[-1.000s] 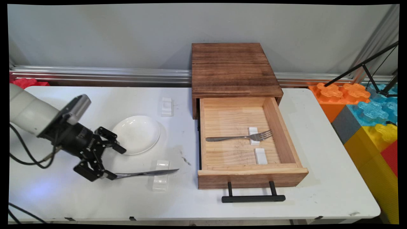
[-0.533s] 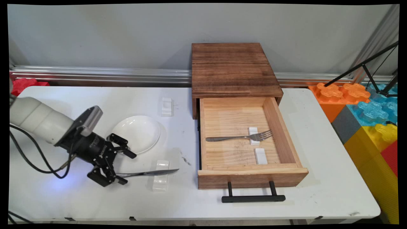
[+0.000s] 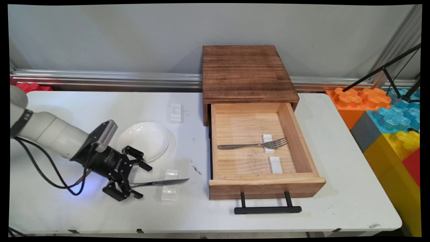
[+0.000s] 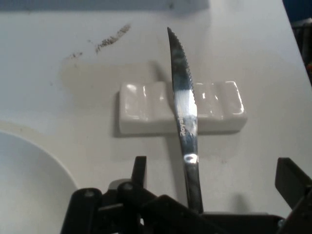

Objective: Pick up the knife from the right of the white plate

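Main view shows the black gripper (image 3: 136, 179) low over the white table (image 3: 100, 215) at its near left, its two fingers spread wide apart with the handle end of a steel knife (image 3: 158, 183) lying between them. One finger (image 3: 142, 164) sits on the far side of the handle and the other (image 3: 134, 194) on the near side; neither visibly presses on the metal, so the jaws stand open around the knife, not clamped on it.

The knife lies roughly left to right, its blade resting across a small white ridged rest (image 3: 170, 185) and its tip pointing right toward the open drawer (image 3: 265, 188). In the hand view the knife (image 4: 185, 117) runs up the middle of the picture, serrated edge visible, crossing the rest (image 4: 146, 114) in one of its grooves, with the fingers (image 4: 140, 171) standing well clear on either side of the handle.

Just beyond the gripper on its far side sits a white plate (image 3: 144, 141), close to the far finger but apart from it. A second white rest (image 3: 176, 112) lies farther back on the table. Inside the drawer a fork (image 3: 252, 145) leans on a small white rest (image 3: 267, 139), with another small rest (image 3: 275, 164) just nearer.
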Motion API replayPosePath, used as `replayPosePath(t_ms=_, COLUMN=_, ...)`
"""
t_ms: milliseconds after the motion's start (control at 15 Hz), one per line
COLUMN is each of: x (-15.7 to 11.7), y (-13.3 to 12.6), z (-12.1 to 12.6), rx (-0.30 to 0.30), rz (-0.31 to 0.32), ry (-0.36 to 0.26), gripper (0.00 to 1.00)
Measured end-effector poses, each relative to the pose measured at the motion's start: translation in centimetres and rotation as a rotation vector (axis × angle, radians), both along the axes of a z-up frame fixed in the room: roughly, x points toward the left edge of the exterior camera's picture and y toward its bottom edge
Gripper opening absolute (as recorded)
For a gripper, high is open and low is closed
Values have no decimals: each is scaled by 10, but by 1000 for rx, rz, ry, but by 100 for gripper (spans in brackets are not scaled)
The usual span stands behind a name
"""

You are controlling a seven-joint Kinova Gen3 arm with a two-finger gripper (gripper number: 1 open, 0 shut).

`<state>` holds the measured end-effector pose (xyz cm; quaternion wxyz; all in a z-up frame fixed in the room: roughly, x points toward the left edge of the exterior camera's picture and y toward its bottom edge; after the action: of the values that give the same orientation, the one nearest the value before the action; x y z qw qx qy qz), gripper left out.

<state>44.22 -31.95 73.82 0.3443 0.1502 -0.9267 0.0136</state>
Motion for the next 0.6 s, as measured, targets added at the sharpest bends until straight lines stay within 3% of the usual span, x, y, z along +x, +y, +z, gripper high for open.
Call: replayPosePath(t_ms=600, x=-7, y=-3, z=-13, rx=-7, rz=-5, ry=-4, gripper=100)
